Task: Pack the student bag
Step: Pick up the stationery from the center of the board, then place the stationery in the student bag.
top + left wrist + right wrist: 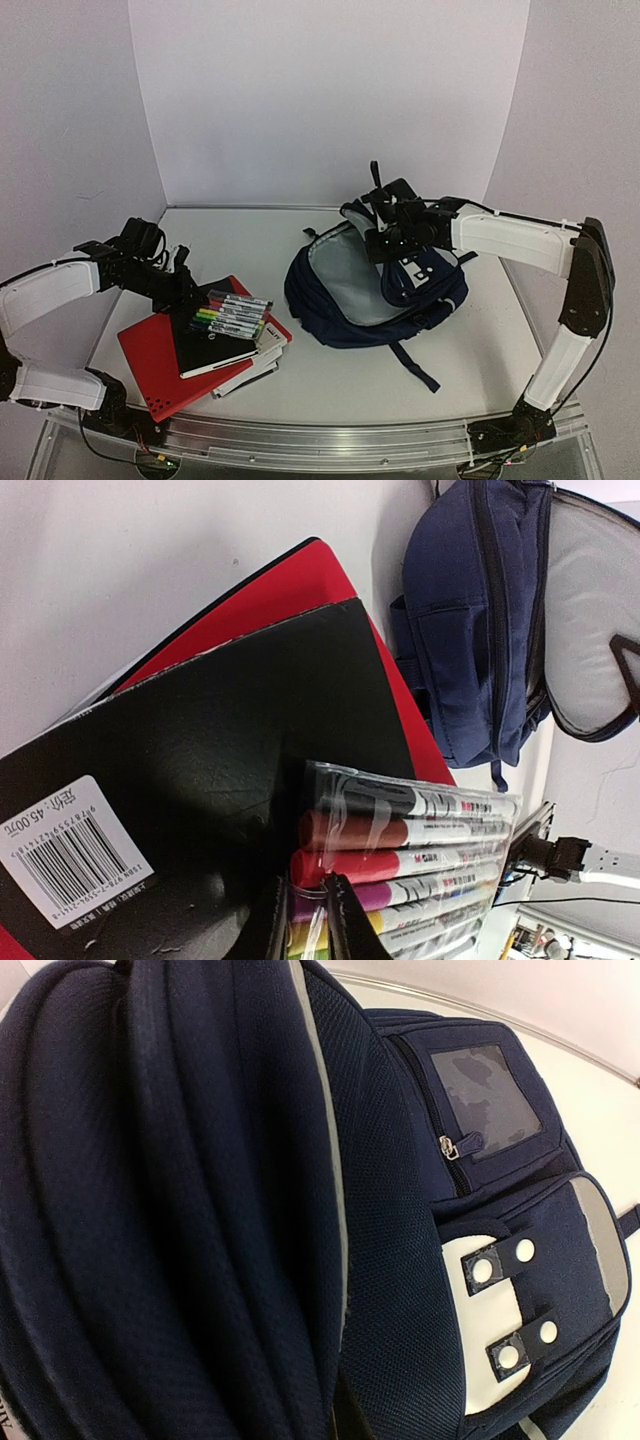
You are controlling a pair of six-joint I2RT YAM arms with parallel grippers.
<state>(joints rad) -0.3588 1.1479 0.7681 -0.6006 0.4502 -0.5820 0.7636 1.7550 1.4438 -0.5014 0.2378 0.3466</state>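
Lining showing, student bag [420, 290] is lying open at centre right; right claw [400, 237] is seemingly propping its rim for loading, though I cannot tell its grip. Lower left, left claw [312, 912] is clamping marker pack [420, 845] atop books [215, 352].

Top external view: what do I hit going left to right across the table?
left gripper → marker pack → student bag. Left out as overlapping: the books under the pack, and the right gripper over the bag.
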